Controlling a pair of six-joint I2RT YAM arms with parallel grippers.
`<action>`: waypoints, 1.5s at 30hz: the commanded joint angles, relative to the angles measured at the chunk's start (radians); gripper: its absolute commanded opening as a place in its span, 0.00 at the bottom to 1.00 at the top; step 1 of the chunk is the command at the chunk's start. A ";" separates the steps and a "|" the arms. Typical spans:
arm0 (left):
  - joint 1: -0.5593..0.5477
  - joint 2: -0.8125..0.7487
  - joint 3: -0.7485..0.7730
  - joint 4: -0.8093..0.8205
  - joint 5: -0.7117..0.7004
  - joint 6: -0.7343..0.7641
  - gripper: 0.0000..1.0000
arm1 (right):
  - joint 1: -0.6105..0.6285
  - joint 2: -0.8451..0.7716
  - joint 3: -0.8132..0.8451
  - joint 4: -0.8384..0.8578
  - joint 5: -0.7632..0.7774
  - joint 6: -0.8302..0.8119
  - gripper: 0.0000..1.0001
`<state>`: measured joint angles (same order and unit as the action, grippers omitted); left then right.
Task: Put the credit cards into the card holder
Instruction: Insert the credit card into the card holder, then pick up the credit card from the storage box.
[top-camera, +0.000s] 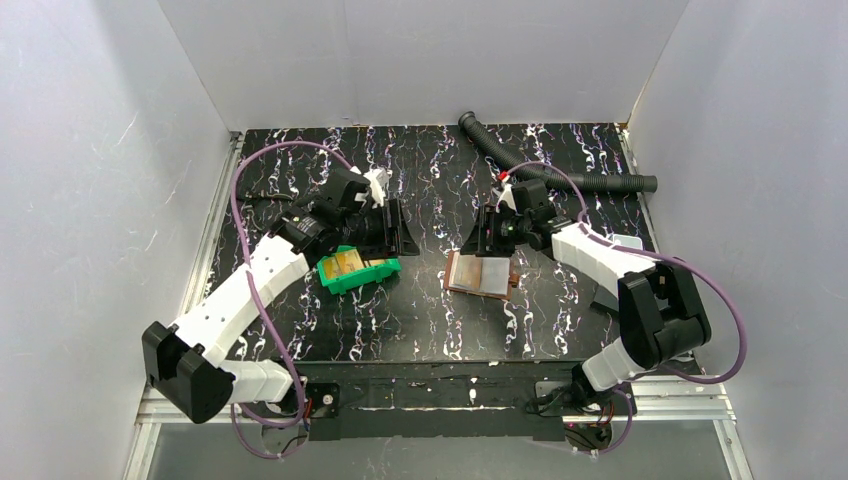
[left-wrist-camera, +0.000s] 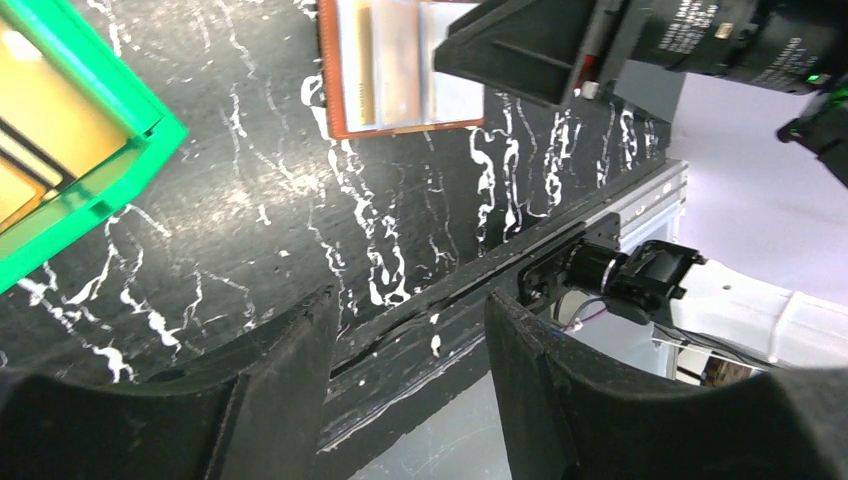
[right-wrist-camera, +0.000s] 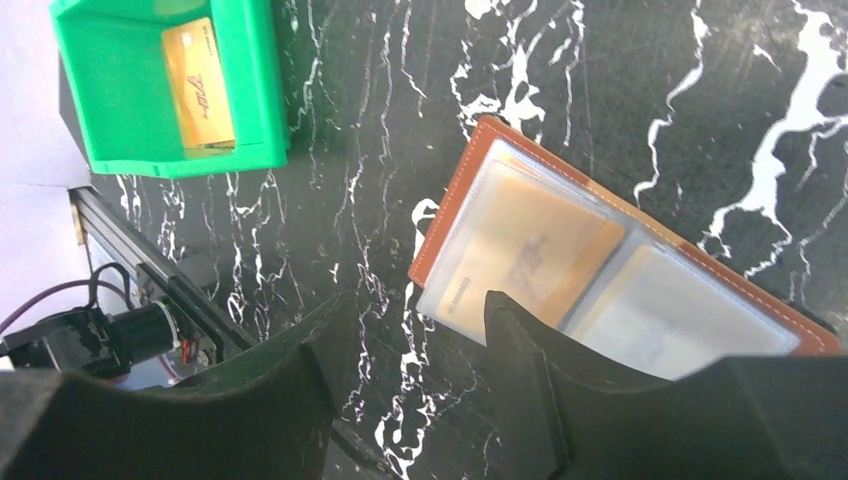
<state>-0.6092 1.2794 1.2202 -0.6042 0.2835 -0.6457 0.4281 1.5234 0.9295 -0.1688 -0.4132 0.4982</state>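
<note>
For the left tool (left-wrist-camera: 410, 310): stands with jaws parted and nothing between them, hovers over bare worktop (left-wrist-camera: 250, 230), has the green bin (left-wrist-camera: 110, 170) off to one side of its fingers and the card holder (left-wrist-camera: 380, 70) ahead of them, partly under the other arm. For the right tool (right-wrist-camera: 412, 300): likewise gapes, grips nothing, hangs just short of the holder's near corner, with the bin farther ahead and off to the other side. Finds the holder opened flat, clear pockets facing up, probably so that a card can slide in from the edge without a second grip. Shows one of the credit cards (right-wrist-camera: 530, 250) already sitting in the pocket nearest the fingertips, and at least one more lying in the bin, likely parked there so that thin plastic can be lifted against a wall rather than off the flat worktop. Reads as a gap between cards: both tools free, more to fetch.
</note>
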 joint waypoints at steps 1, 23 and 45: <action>0.015 0.006 -0.024 -0.018 0.061 0.038 0.54 | -0.055 -0.019 -0.047 -0.019 -0.006 -0.052 0.59; -0.141 0.667 0.261 0.173 -0.065 0.015 0.33 | -0.152 0.074 -0.228 0.214 -0.132 -0.030 0.17; -0.209 0.822 0.356 0.260 0.032 -0.055 0.18 | -0.159 0.092 -0.284 0.292 -0.155 0.015 0.17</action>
<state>-0.7937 2.1063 1.5364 -0.3609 0.2840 -0.6811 0.2762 1.6184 0.6665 0.1074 -0.5676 0.5181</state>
